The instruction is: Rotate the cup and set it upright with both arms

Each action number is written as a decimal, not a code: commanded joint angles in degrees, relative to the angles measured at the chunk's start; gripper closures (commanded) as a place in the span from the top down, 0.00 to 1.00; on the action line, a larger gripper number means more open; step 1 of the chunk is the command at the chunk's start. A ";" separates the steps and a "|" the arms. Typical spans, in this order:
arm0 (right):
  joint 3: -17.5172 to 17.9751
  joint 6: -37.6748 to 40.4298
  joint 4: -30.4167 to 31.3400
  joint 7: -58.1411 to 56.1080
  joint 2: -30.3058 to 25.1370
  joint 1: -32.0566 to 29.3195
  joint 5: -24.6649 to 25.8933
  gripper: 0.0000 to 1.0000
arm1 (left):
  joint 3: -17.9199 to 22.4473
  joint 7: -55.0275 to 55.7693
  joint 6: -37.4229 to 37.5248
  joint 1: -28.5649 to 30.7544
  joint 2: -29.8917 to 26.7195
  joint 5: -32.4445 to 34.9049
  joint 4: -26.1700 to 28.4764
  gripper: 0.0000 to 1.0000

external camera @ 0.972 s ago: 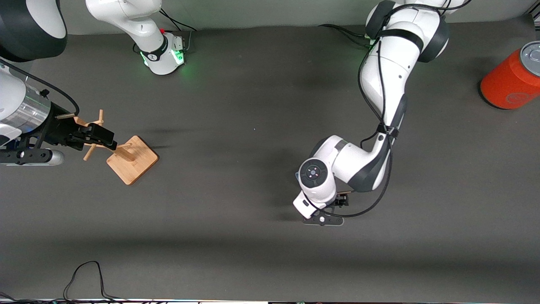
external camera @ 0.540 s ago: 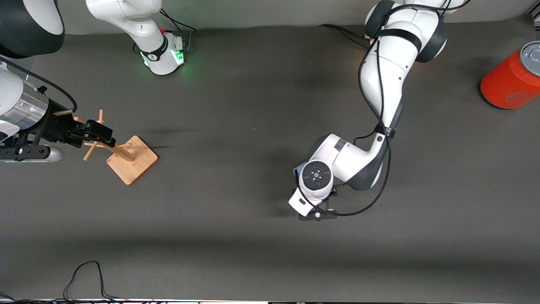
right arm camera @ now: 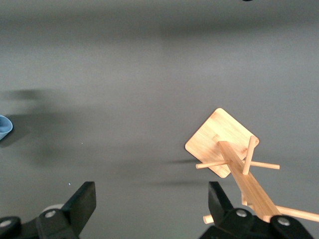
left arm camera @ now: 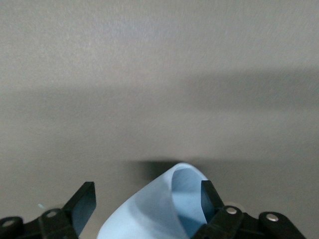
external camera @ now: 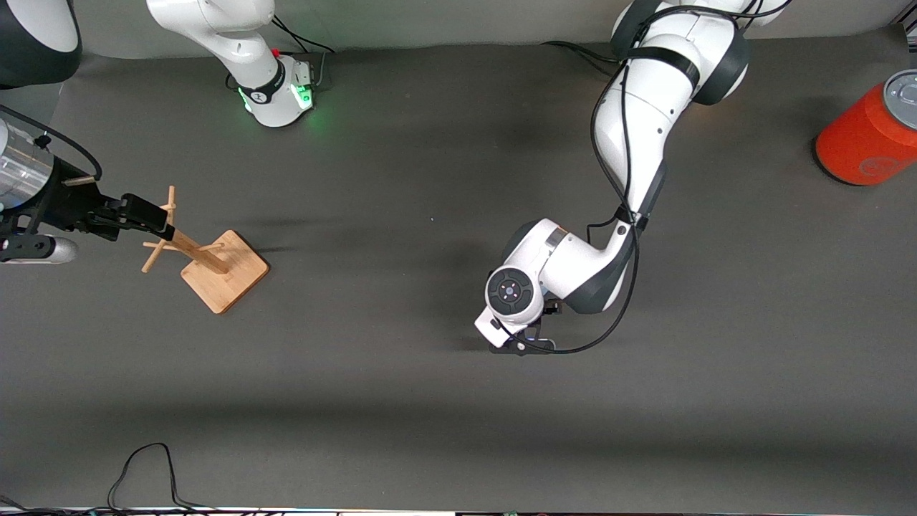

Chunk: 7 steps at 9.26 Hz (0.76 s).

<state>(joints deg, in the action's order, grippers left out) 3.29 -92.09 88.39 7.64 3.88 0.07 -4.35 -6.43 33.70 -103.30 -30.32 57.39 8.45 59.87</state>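
Note:
The light-blue cup (left arm camera: 159, 209) lies tilted between my left gripper's (left arm camera: 147, 193) open fingers, its darker inside toward one finger (left arm camera: 209, 195); the other finger stands apart from it. In the front view the left arm's wrist (external camera: 510, 292) covers the cup and the gripper over the middle of the table. My right gripper (external camera: 147, 213) is open and empty, up beside the top pegs of the wooden rack. In the right wrist view the rack runs down to its right finger, and an edge of the cup (right arm camera: 4, 128) shows at the border.
A wooden peg rack (external camera: 222, 271) on a square base stands toward the right arm's end. A large orange can (external camera: 863, 136) with a grey lid stands at the left arm's end. A black cable (external camera: 143, 466) loops at the table edge nearest the front camera.
The left arm's wrist has shifted toward the right arm's end and a little away from the front camera. The right gripper has drawn back from the rack toward its table end.

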 commanded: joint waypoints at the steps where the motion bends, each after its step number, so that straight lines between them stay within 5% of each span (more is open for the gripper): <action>1: 0.40 -0.11 4.41 -0.09 -3.87 -1.38 0.92 1.00 | 0.19 -2.06 1.70 -0.35 -0.35 1.47 0.24 0.68; 4: -0.12 1.12 6.18 -0.88 -6.51 -2.09 0.74 1.00 | 0.28 -2.41 3.97 -1.84 -0.61 2.53 0.51 0.00; 7: -0.21 2.78 6.97 -0.26 -8.62 -2.09 0.74 1.00 | 0.37 -4.93 6.70 -1.32 -2.27 2.45 -0.63 0.00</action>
<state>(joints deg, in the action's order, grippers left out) 3.07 -90.22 93.65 7.65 -2.35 -1.80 -4.28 -6.49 30.96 -98.25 -31.65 56.69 10.35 59.33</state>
